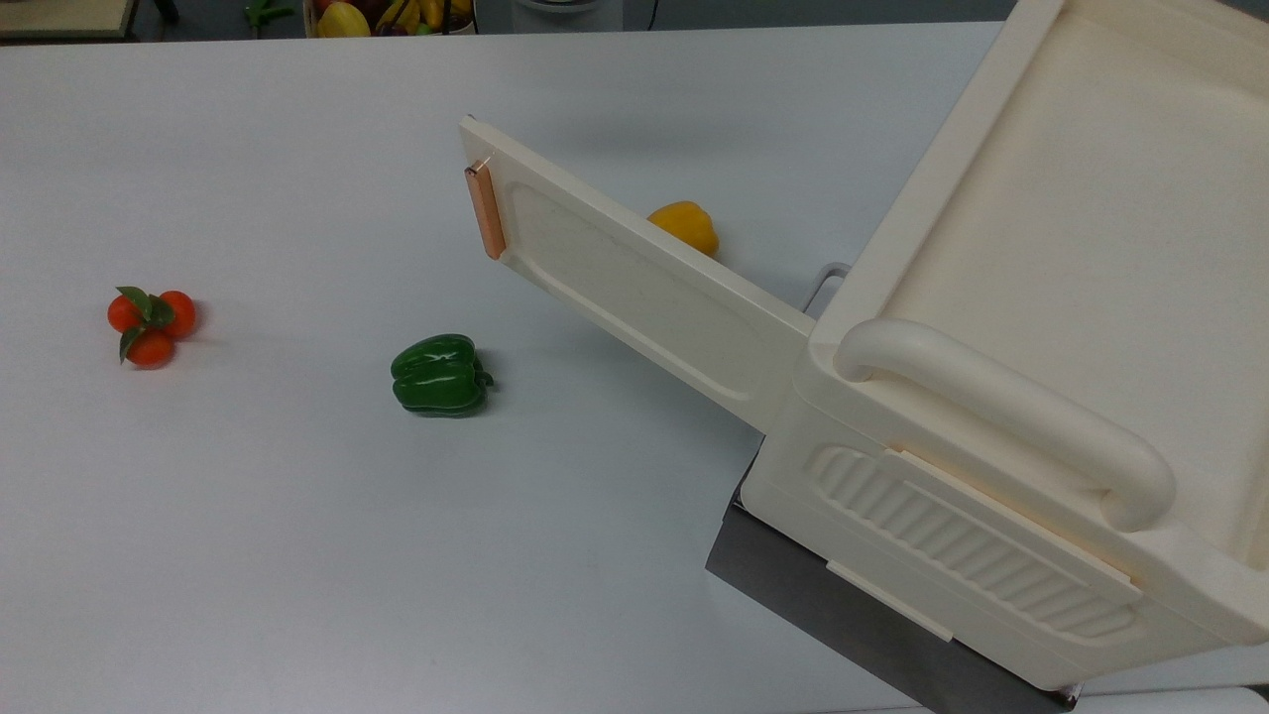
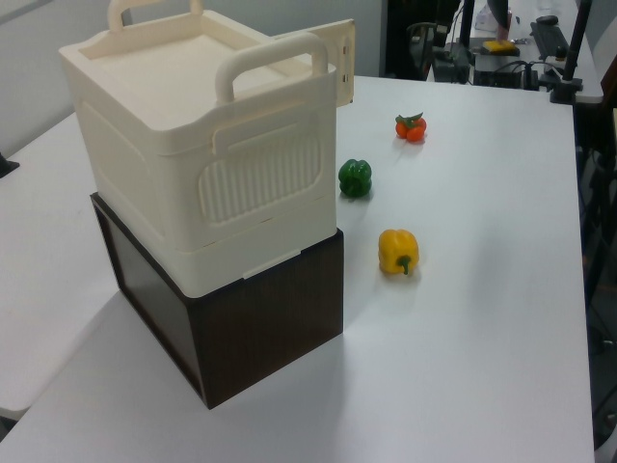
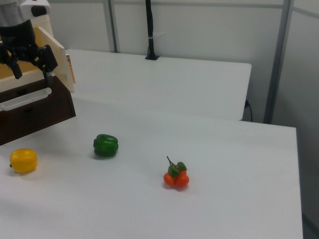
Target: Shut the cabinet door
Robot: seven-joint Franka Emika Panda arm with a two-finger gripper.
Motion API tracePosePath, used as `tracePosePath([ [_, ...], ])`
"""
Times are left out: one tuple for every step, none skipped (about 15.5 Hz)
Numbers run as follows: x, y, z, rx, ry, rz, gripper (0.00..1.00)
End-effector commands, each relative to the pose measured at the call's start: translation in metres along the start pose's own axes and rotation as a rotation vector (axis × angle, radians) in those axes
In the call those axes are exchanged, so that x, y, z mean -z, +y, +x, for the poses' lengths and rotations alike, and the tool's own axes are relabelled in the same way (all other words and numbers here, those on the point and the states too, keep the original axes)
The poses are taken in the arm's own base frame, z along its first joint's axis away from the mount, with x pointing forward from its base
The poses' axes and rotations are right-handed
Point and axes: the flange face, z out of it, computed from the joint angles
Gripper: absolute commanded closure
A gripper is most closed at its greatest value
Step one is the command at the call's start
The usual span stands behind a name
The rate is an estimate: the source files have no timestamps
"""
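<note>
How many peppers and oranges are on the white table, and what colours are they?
Green pepper: 1
Yellow pepper: 1
Bunch of small oranges with leaves: 1 bunch, 3 fruits
Total: 3 things on the table, 2 of them peppers.

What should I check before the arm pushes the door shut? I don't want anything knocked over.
1. Door stands swung out from the cabinet, so it does need closing: ok.
2. Gripper open, holding nothing: ok.
3. Gripper well away from the door's free end and the handle: not ready to push yet.
4. Yellow pepper lies on the closing side; whether the door passes over it: cannot tell.
5. Green pepper and oranges lie on the door's other side: ok.
</note>
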Motion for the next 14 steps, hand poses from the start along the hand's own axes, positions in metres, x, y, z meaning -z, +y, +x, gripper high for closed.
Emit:
tracePosePath([
  [-0.001,-0.005,0.0,-0.005,0.013,0.014,0.0],
  [-0.001,-0.005,0.0,-0.004,0.013,0.014,0.0],
  [-0.002,-0.005,0.001,-0.003,0.011,0.015,0.0],
  [-0.001,-0.005,0.001,-0.003,0.013,0.014,0.0],
  [-0.001,-0.005,0.001,-0.003,0.013,0.014,0.0],
  [-0.002,-0.005,0.001,-0.003,0.013,0.014,0.0],
  [-0.003,-0.006,0.004,-0.002,0.02,0.013,0.12],
  [-0.002,-0.008,0.005,0.001,0.032,0.014,0.27],
  [-0.002,-0.008,0.006,-0.004,0.04,0.016,0.48],
  [-0.001,-0.01,0.007,-0.01,0.052,0.034,0.65],
  [0.0,-0.011,0.008,-0.016,0.057,0.059,0.81],
  [-0.001,-0.012,0.009,-0.02,0.064,0.079,0.96],
  [0.002,-0.011,0.011,-0.033,0.086,0.089,1.0],
  [0.001,-0.012,0.014,-0.04,0.107,0.098,1.0],
])
